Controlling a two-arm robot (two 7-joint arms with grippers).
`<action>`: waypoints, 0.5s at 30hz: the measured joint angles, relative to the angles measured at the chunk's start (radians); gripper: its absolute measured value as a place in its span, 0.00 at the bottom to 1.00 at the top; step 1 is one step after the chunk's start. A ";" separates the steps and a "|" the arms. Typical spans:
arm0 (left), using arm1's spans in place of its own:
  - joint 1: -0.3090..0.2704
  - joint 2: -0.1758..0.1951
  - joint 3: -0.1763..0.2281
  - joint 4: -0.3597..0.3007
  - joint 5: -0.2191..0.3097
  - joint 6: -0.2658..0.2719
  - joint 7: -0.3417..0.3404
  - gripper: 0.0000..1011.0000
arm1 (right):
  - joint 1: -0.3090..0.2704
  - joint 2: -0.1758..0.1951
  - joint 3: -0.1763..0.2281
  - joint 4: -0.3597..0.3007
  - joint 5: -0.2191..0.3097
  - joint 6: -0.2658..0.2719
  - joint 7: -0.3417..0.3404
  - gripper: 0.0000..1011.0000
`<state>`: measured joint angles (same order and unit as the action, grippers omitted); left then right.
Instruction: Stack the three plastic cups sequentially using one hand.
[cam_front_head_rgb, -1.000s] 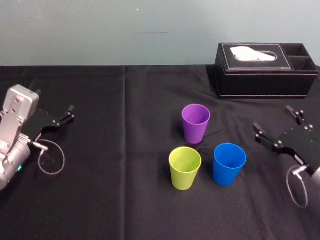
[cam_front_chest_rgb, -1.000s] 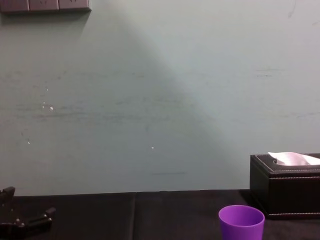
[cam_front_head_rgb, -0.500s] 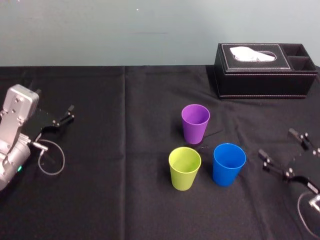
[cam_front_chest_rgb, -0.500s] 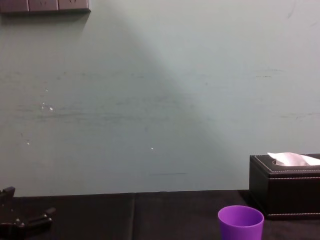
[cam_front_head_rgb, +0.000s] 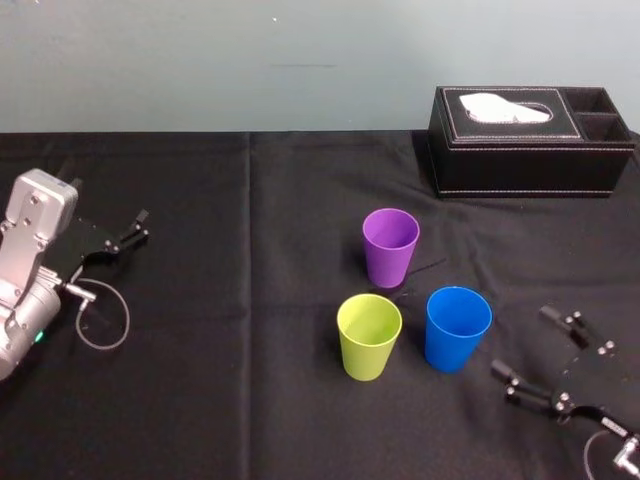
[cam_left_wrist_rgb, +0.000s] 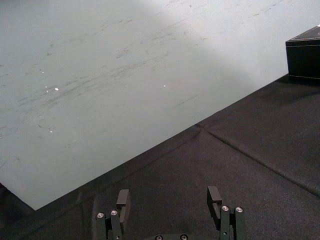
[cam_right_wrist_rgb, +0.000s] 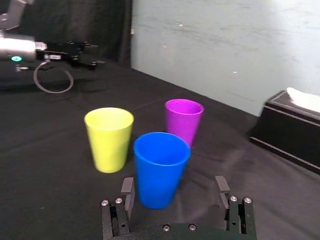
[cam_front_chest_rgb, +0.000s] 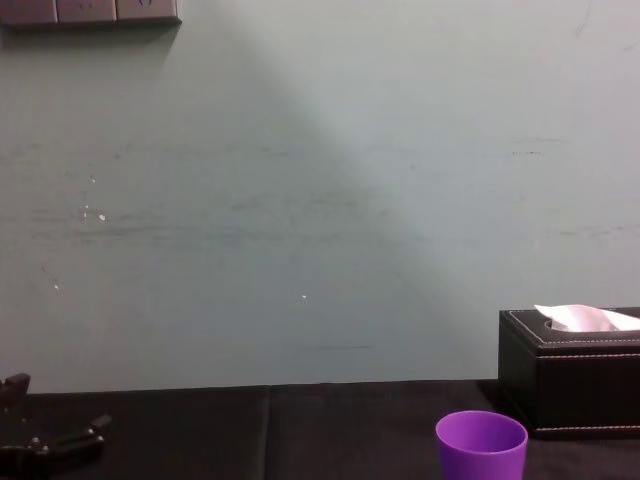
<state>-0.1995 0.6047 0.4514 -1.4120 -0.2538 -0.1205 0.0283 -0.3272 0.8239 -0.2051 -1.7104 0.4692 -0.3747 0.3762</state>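
Tablecloth open left of yellow-green cup

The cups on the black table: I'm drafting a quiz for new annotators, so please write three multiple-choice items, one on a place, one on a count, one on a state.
1. Which cup stands nearest the tissue box? A purple; B blue; C yellow-green.
2. How many cups stand separate and upright? A one; B two; C three.
3. The right gripper is: A shut on a cup; B open and empty; C resting inside a cup.

Key:
1 A, the purple cup is farthest back, toward the box.
2 C, it, the blue cup and the yellow-green cup stand apart, none nested.
3 B, its jaws are spread beside the blue cup, touching nothing; the left gripper sits parked far left, also open.
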 joint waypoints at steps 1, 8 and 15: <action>0.000 0.000 0.000 0.000 0.000 0.000 0.000 1.00 | 0.003 -0.003 -0.004 0.001 -0.003 0.002 0.005 0.99; 0.000 0.000 0.000 0.000 0.000 0.000 0.000 1.00 | 0.035 -0.042 -0.033 0.019 -0.016 0.029 0.033 0.99; 0.000 0.000 0.000 0.000 0.000 0.000 0.000 1.00 | 0.050 -0.077 -0.037 0.028 -0.012 0.046 0.052 0.99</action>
<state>-0.1995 0.6047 0.4514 -1.4120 -0.2539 -0.1205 0.0283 -0.2771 0.7467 -0.2416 -1.6824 0.4571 -0.3290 0.4285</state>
